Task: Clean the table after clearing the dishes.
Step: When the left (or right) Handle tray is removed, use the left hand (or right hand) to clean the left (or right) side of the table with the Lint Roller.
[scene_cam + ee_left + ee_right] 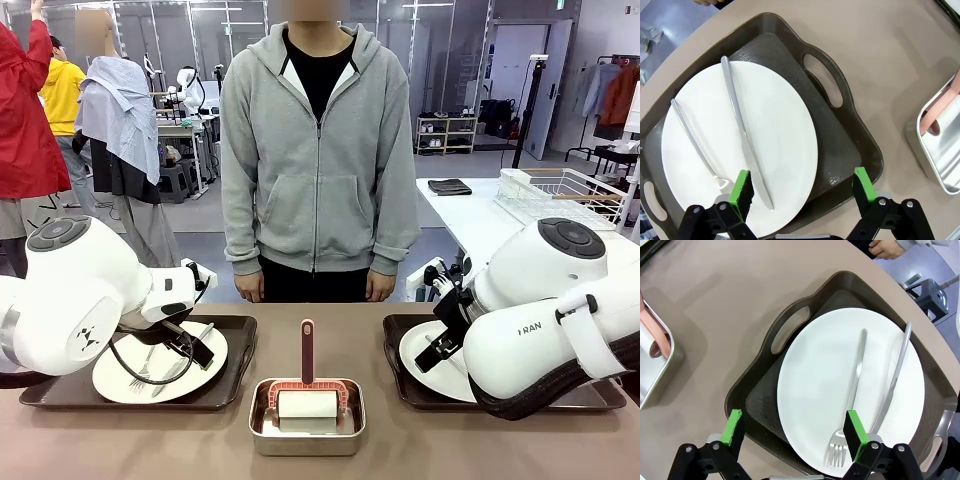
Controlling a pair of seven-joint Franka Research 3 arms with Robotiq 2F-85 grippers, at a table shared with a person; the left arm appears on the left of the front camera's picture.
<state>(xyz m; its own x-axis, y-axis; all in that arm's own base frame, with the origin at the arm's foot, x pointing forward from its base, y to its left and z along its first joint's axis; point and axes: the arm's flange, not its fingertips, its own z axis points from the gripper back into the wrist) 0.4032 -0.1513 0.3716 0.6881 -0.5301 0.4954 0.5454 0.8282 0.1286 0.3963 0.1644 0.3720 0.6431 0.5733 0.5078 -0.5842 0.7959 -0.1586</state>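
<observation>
I judge that we are at the very start of the clearing step: both sets of dishes are on the table [450, 455], so wiping cannot begin yet. The left tray [840, 135] lies at the left side of the table and carries the left plate [785, 125] with a knife [740, 125] and a fork [690, 127]. The right tray [757, 407] lies at the right side with the right plate [820, 365]. Between them stands a small steel pan [300, 443] with a white roller [307, 405] inside.

The left claw [802, 185] hovers above the near edge of its tray, jaws wide apart, grasping nothing. The right claw [794, 429] hovers the same way over its own tray, released and empty. A person [318, 150] stands at the far side.

Next, I think each claw must go down and close on the tray's rim or handle. It should keep the tray level so the cutlery does not slide off.
</observation>
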